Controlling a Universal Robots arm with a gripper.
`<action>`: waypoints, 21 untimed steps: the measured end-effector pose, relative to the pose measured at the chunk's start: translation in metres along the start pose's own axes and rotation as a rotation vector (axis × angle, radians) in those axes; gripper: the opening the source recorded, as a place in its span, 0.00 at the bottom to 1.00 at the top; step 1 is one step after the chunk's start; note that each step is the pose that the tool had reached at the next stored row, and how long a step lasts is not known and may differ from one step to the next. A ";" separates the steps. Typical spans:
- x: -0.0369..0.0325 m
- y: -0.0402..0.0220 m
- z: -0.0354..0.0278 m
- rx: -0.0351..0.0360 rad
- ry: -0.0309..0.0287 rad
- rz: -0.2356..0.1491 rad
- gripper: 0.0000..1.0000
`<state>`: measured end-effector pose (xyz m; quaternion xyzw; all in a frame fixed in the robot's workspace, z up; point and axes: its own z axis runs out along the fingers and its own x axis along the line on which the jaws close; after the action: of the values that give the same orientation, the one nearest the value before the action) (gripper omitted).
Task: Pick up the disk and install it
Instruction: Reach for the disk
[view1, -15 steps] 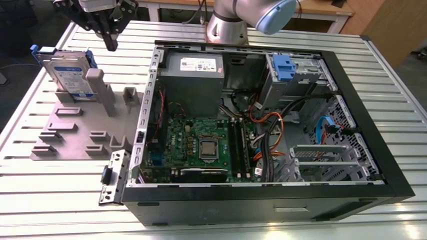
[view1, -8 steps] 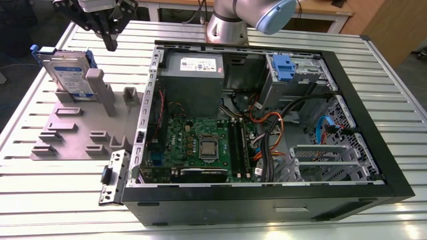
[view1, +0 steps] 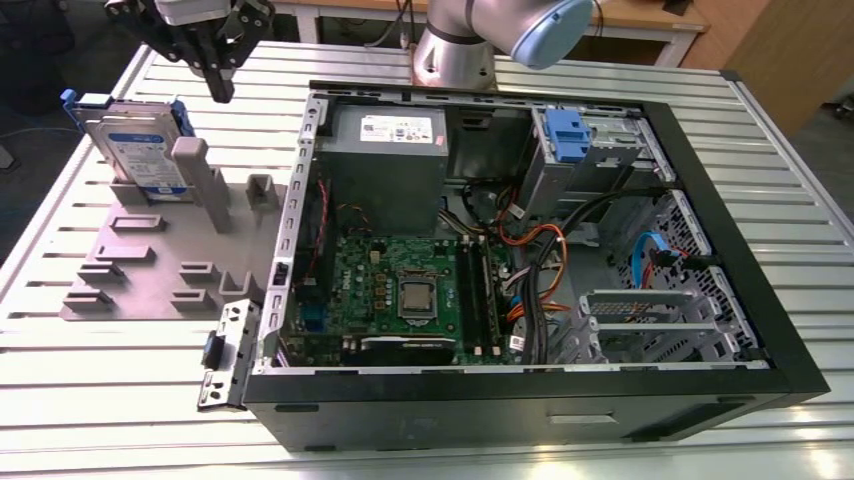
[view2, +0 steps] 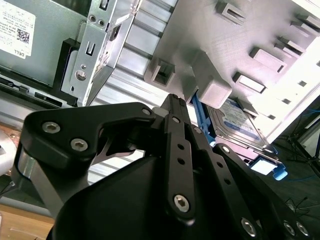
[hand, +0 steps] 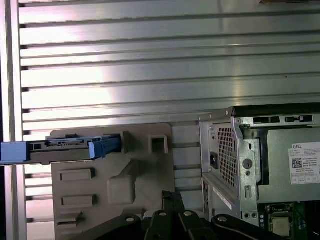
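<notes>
Hovering the gripper (view1: 220, 90) above the grey stand (view1: 147, 270), fingers pinched together and carrying nothing. Aiming for the disk (view1: 134, 150), standing on edge in that stand, well apart from the open computer case (view1: 467, 420). Judging this reach as calling for care: squaring up over the blue frame, spreading wide enough, keeping off the stand's post (view1: 191, 170).

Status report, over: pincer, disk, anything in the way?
Pincer shut, empty, above the grey holder. Disk upright on edge in holder, untouched. Nothing seen between them.
</notes>
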<state>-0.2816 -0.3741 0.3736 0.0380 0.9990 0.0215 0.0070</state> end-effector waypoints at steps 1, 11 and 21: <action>0.0006 0.0000 0.0002 0.0001 0.0001 0.000 0.11; 0.0072 -0.0007 0.0037 0.0002 0.0002 0.000 0.11; 0.0087 -0.0008 0.0045 0.0000 0.0003 0.000 0.11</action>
<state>-0.2903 -0.3740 0.3689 0.0380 0.9990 0.0215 0.0069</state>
